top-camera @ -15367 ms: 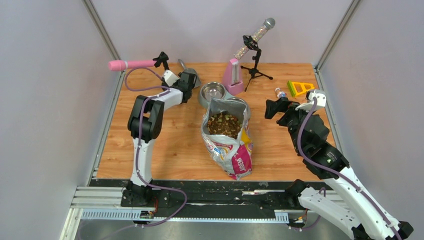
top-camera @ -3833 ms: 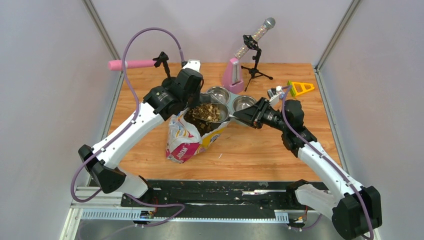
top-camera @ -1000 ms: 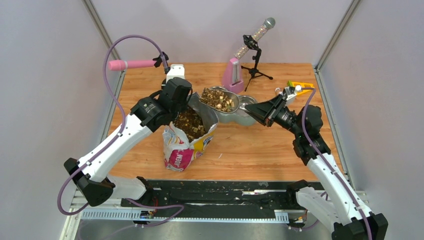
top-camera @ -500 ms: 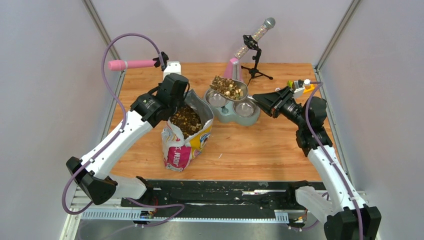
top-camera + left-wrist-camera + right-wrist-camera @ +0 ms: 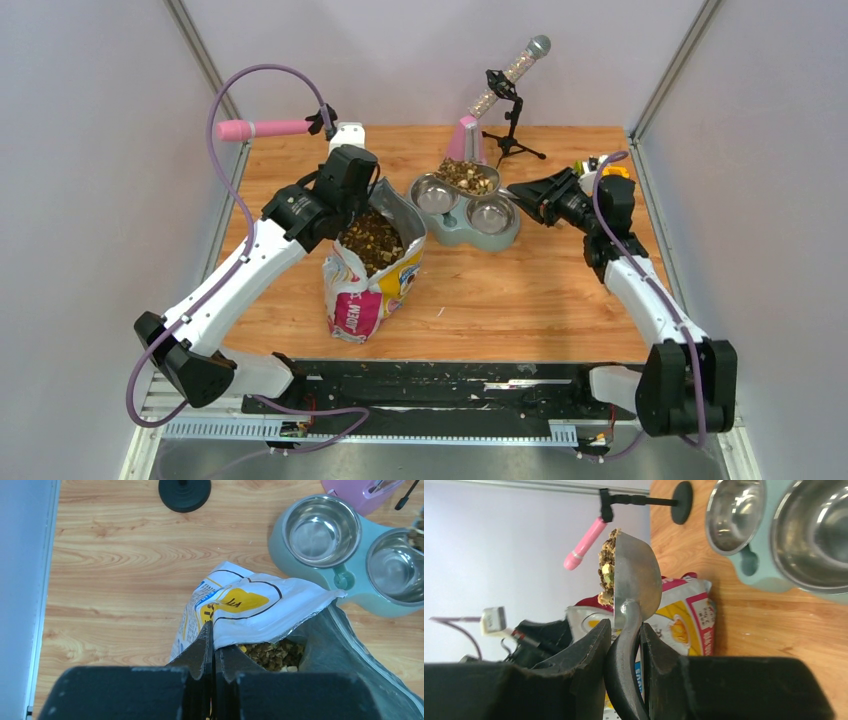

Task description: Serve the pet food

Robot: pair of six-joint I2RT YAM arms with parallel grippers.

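The pet food [image 5: 372, 240] fills an open printed bag [image 5: 368, 285] standing left of centre. My left gripper [image 5: 352, 192] is shut on the bag's rim [image 5: 250, 602], its fingertips [image 5: 209, 632] pinching the foil beside the kibble [image 5: 272, 655]. My right gripper [image 5: 528, 196] is shut on the handle of a metal scoop [image 5: 466, 178]. The scoop, heaped with pet food [image 5: 606, 570], hangs over the two steel bowls [image 5: 435, 195] [image 5: 490, 213]. In the right wrist view my gripper [image 5: 624, 630] clamps the dark handle below the scoop's bowl [image 5: 639, 575].
The bowls sit in a teal stand [image 5: 470, 233]. Behind stand a pink metronome [image 5: 462, 135], a small tripod with a tube [image 5: 510, 90] and a pink microphone on a black stand [image 5: 262, 128]. A few stray bits [image 5: 440, 312] lie on the wood.
My right gripper has carried the loaded scoop from above the bag toward the back right, and it now hangs lower by the bowls. The left gripper has risen and the bag has moved left.
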